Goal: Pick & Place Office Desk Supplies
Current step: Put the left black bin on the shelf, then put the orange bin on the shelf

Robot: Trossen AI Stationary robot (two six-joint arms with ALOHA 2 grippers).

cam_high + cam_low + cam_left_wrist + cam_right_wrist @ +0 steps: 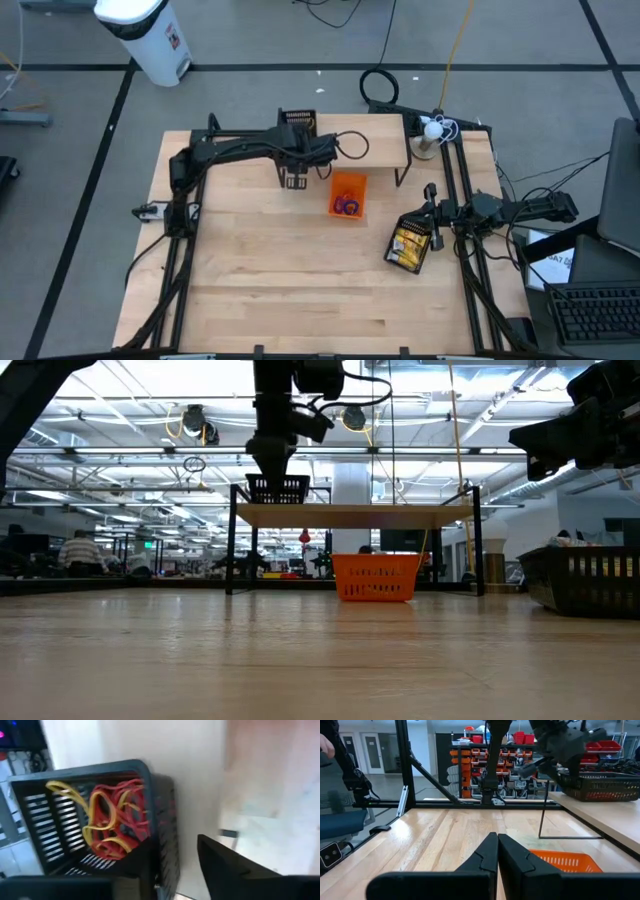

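Black basket (95, 815) of rubber bands (112, 820), no legible lettering.

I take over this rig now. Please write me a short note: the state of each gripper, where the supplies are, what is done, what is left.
Left gripper: over the shelf's edge beside the dark basket; fingers apart, empty.
Right gripper: shut, empty, waiting at the table's right side near the black basket.
Supplies: red and yellow rubber bands in the dark basket; rings in the orange basket; yellow pieces in the black basket.
Done: nothing loose seen. Left: unclear.
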